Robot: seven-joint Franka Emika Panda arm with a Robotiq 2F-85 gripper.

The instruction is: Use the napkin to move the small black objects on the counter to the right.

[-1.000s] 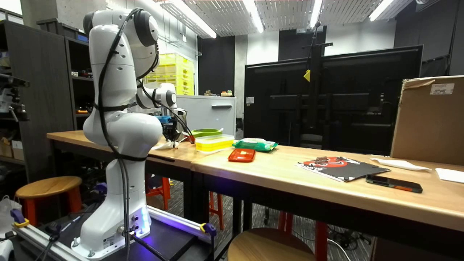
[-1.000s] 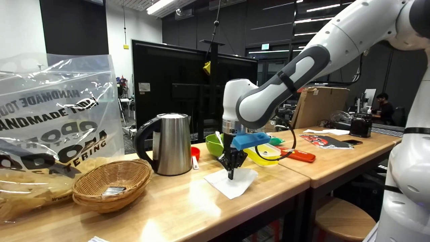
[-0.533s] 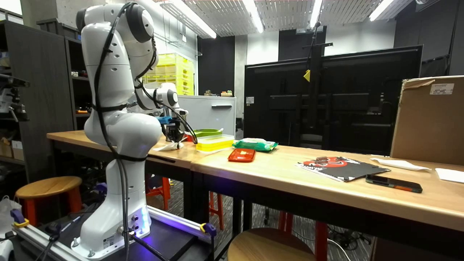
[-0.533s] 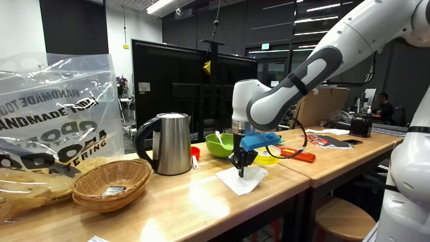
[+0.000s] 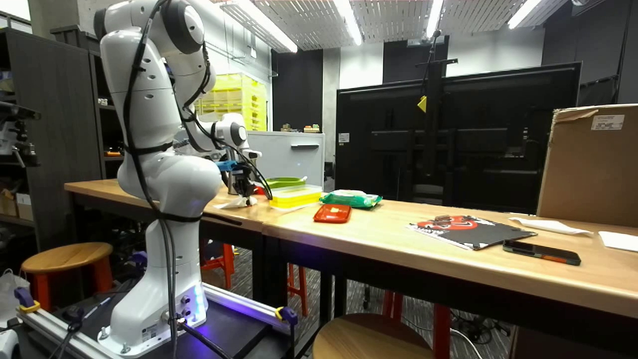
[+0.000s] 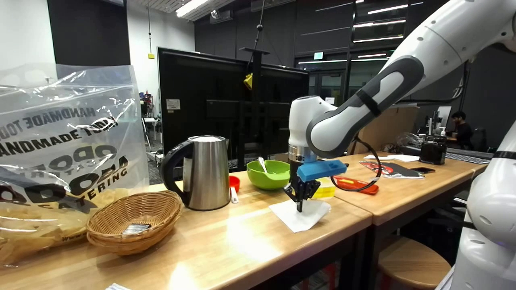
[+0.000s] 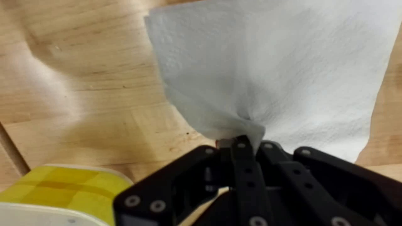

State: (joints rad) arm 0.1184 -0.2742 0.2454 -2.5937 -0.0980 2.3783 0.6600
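Note:
My gripper [image 7: 255,146] is shut on a pinched fold of the white napkin [image 7: 307,72] in the wrist view. The rest of the napkin spreads out over the light-brown wooden counter [image 7: 103,106]. In both exterior views the gripper [image 6: 299,207] points down with its tips at the edge of the napkin [image 6: 312,221], low at the counter; the napkin also shows as a thin white strip [image 5: 232,203]. A tiny dark speck [image 7: 187,133] lies on the bare wood beside the napkin's edge, and a fainter one [image 7: 124,86] further off. Anything under the napkin is hidden.
A yellow container [image 7: 66,185] stands close beside the gripper. A green bowl [image 6: 266,179], a red cup [image 6: 234,183] and a steel kettle [image 6: 211,173] stand behind. A wicker basket [image 6: 129,241] is at the left. A red case [image 5: 333,213] lies past the container.
The gripper and the napkin have slid together along the counter, to the right in both exterior views, toward the yellow container. The grip on the napkin looks the same.

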